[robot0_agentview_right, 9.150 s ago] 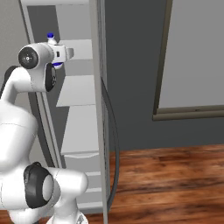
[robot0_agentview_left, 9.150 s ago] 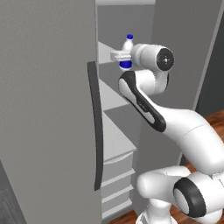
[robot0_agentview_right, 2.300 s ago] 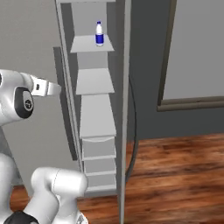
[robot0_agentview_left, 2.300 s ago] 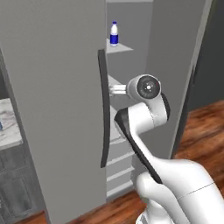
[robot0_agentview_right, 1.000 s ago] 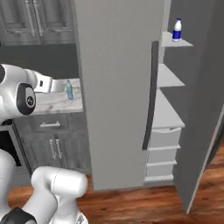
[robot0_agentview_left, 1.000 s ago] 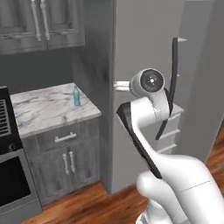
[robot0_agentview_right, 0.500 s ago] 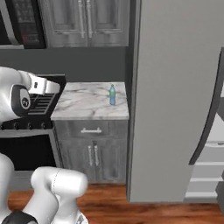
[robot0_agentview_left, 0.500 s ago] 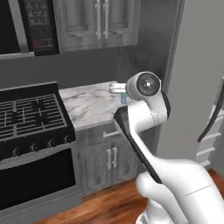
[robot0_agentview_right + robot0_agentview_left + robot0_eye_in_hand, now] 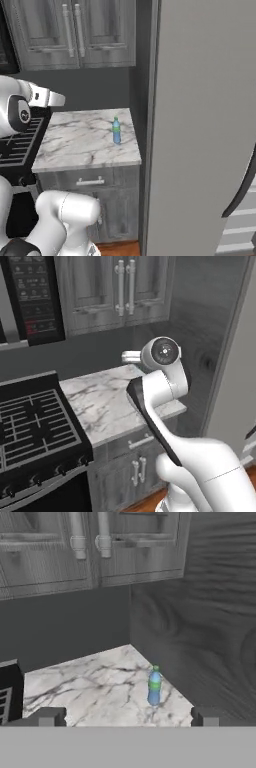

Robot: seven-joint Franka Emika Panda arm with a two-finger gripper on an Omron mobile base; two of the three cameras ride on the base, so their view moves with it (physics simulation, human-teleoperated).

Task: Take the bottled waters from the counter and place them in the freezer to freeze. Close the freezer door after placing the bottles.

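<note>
Our gripper (image 9: 127, 717) hung wide open and empty above the counter (image 9: 80, 145), where we saw the blue bottle (image 9: 116, 131) standing upright near the dark side panel (image 9: 210, 622).

You saw a counter (image 9: 75, 145) of smooth white marble with grey veins, cabinets (image 9: 75, 35) of dark grey grained wood with glossy metal handles (image 9: 90, 534), a tinted translucent plastic bottle (image 9: 154, 686), and a matt light-grey freezer door (image 9: 205, 125).
</note>
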